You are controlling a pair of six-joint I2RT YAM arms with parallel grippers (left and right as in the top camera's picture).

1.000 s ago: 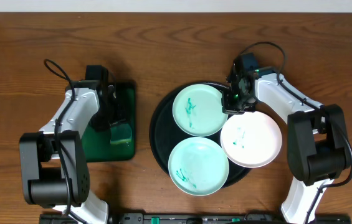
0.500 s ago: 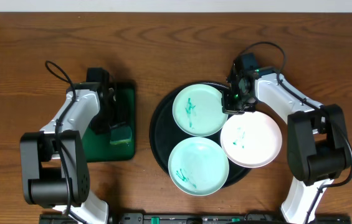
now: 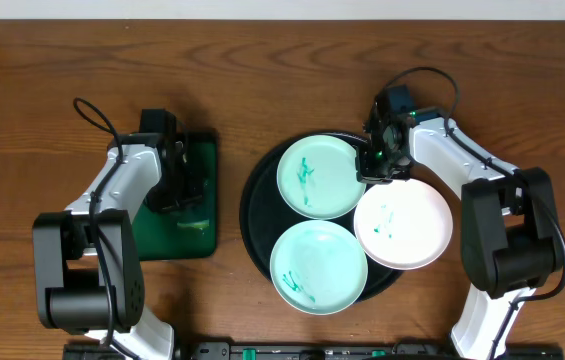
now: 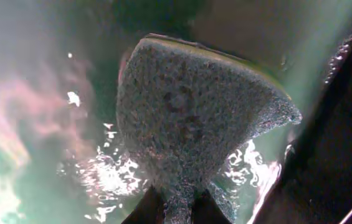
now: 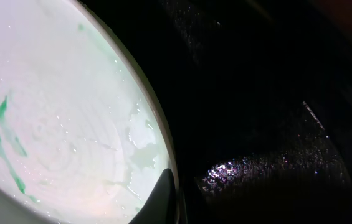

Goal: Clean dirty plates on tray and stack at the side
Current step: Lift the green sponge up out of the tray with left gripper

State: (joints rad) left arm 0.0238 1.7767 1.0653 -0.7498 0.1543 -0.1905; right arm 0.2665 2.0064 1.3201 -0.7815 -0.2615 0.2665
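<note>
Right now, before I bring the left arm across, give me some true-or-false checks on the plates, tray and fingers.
1. The left fingers pinch a sponge. True.
2. The far mint plate is clean. False: teal smears cross it.
3. The white plate lies entirely on bare wood. False: it rests on the black tray, overhanging its right rim.
4. The right fingers sit at the far mint plate's rim. True.

CHANGE | your left gripper [image 4: 179, 210] has snapped shut | now pinching the sponge [image 4: 194, 118] | over the green tray [image 3: 190, 238], left of the table
</note>
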